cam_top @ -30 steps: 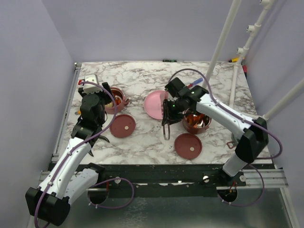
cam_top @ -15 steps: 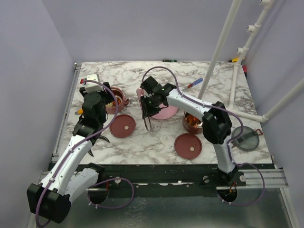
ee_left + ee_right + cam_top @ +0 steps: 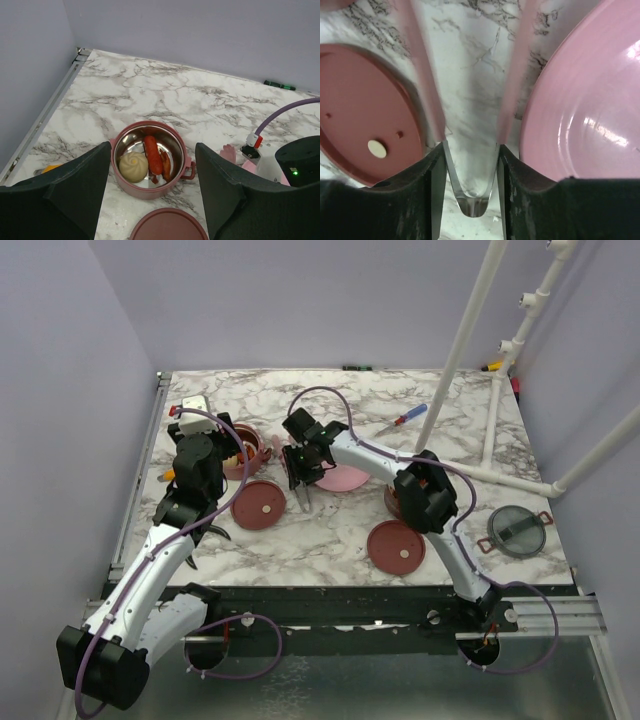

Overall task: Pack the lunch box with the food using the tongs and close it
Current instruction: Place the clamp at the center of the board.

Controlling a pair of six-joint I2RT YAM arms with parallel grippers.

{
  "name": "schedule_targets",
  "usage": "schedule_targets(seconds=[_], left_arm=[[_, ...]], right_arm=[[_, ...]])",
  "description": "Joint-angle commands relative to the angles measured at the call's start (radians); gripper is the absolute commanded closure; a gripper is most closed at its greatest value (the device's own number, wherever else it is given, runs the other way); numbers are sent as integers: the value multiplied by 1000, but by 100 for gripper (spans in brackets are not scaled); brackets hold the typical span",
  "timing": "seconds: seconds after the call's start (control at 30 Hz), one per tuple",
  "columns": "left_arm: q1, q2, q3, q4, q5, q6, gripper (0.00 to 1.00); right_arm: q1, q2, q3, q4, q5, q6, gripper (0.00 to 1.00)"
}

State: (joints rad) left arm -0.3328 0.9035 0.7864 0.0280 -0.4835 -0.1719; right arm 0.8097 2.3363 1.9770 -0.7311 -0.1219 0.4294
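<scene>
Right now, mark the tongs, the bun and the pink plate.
tongs [image 3: 422, 75]: right wrist view, one of the two thin arms.
bun [image 3: 133, 166]: left wrist view, its top.
pink plate [image 3: 580, 100]: right wrist view, bare inner face.

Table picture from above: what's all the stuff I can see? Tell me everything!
plate: one, pink, middle
left bowl: one, dusty red, back left
food: cream ball and red sausage, inside the left bowl
second bowl: one, dusty red, right of the plate, mostly hidden
flat lids: two, maroon, one by the left bowl, one near the front
clear lid: one, grey, right side
screwdriver: one, red and blue, back
tongs: one, pink, between the right fingers
arms: two, white and black, left and right; left fingers open, right fingers opening around the tongs
</scene>
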Motion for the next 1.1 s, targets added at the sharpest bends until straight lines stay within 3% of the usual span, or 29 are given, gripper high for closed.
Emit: schedule_targets(seconds=[0.0,0.4,0.8,1.07], left_arm=[[7,-6,-6,13,15,-4,30],[8,-12,-6,12,3,3,30],[7,-12,-6,12,11,1,30],[7,-14,-6,12,9,0,30]], right_arm=[[9,46,74,42,66,29,55],[9,67,111,83,33,75,43],[8,47,136,113,91,91,40],[8,-116,-46,266,110,66,37]])
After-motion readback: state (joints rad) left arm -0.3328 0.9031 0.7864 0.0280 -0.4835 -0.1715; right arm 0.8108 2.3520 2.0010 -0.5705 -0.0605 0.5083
